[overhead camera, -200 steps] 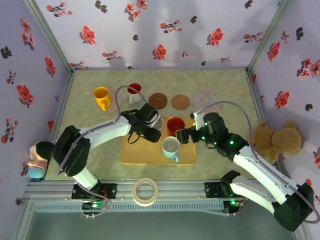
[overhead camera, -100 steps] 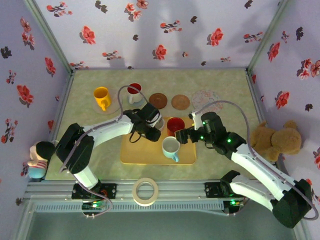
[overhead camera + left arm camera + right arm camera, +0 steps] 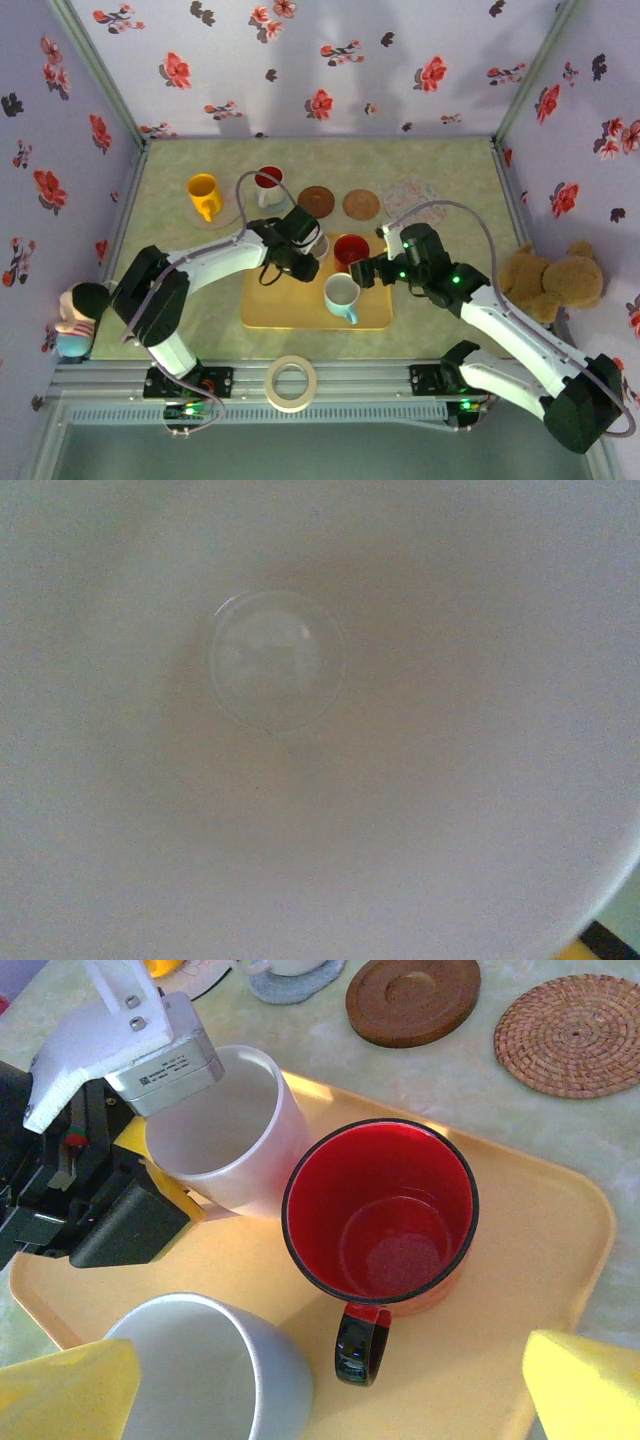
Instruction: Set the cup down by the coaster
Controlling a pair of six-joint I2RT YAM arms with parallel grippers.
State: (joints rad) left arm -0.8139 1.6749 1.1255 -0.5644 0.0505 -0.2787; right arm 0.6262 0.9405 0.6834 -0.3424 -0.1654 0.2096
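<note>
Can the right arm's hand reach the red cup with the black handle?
Probably yes. The right hand is open just in front of the red cup on the yellow tray, and nothing sits between them. A white cup stands close by one finger.

Red cup point(image 3: 380, 1210) crowds white cup point(image 3: 225, 1120); tray point(image 3: 545, 1230) rightward apparently free.

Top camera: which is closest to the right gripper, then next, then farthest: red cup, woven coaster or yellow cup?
1. red cup, on the tray, beside the right gripper.
2. woven coaster, behind the tray.
3. yellow cup, back left.
</note>
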